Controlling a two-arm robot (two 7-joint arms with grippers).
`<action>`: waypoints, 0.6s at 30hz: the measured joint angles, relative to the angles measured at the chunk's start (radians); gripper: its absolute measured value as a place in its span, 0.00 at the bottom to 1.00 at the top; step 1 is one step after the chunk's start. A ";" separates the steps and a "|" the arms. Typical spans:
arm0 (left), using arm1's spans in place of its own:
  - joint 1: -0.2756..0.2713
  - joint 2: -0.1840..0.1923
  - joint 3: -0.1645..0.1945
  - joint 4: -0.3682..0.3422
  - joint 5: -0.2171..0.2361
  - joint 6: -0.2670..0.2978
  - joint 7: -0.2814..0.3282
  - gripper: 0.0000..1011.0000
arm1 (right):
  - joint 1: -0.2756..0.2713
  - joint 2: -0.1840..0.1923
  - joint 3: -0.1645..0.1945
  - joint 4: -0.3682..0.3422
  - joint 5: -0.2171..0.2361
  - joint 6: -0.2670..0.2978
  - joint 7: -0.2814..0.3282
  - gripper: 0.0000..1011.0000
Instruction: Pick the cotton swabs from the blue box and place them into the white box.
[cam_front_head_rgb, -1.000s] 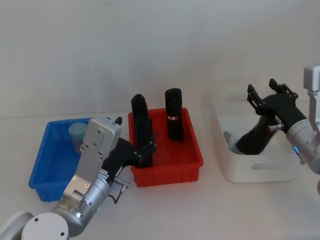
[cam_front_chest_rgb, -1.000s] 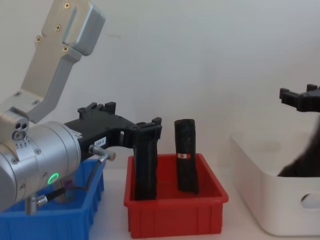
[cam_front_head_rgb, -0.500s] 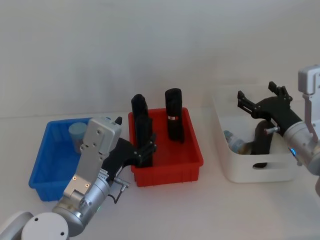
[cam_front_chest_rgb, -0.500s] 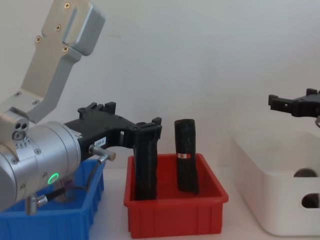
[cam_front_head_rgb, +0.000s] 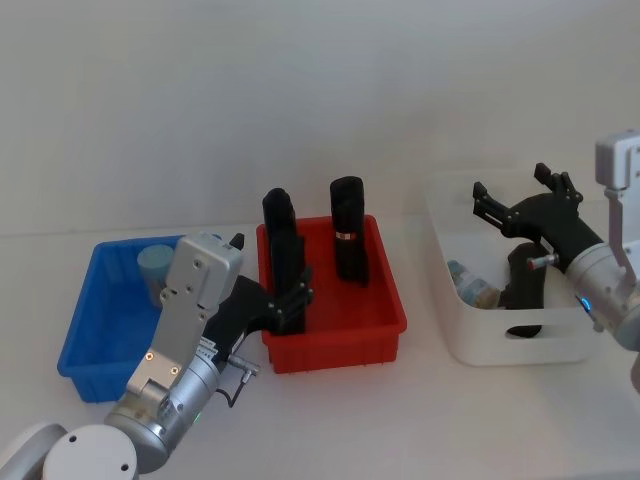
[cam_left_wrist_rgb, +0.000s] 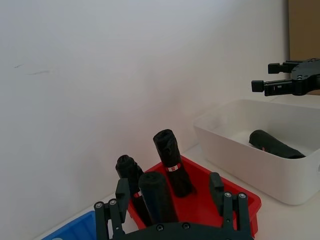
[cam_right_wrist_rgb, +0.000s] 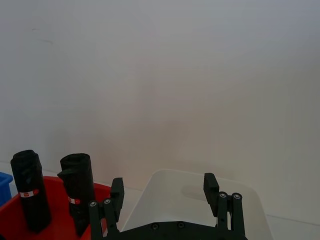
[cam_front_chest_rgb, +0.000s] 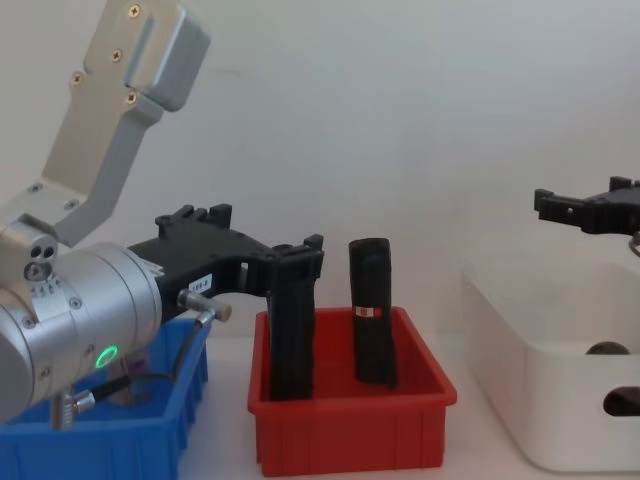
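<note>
One jar of cotton swabs (cam_front_head_rgb: 155, 264) with a pale blue lid stands in the far corner of the blue box (cam_front_head_rgb: 88, 372). Another jar of cotton swabs (cam_front_head_rgb: 469, 284) lies inside the white box (cam_front_head_rgb: 480, 345) at the right, beside a black block (cam_front_head_rgb: 525, 285). My right gripper (cam_front_head_rgb: 512, 185) hovers open and empty above the white box, level with its far rim (cam_front_chest_rgb: 520, 400). Between the blue box and the red bin, my left gripper (cam_front_head_rgb: 270, 275) is held open with nothing in it.
A red bin (cam_front_head_rgb: 340, 345) sits between the two boxes and holds three tall black blocks (cam_front_head_rgb: 347, 240). The left gripper's fingertips (cam_front_chest_rgb: 310, 245) are close to the nearest block. A plain wall stands behind the table.
My right gripper has opened fully over the white box. The black block now lies plainly inside the box. The left arm has not moved.
</note>
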 joint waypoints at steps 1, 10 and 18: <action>0.000 0.000 0.000 0.000 0.000 0.000 0.000 0.99 | 0.000 0.000 0.000 0.000 0.000 0.000 0.000 0.99; 0.000 0.000 0.000 0.000 0.000 0.000 0.000 0.99 | 0.000 0.000 0.000 0.001 0.001 -0.001 0.003 0.99; 0.000 0.000 0.000 0.000 0.000 0.000 0.000 0.99 | 0.000 0.000 0.000 0.001 0.001 -0.002 0.003 0.99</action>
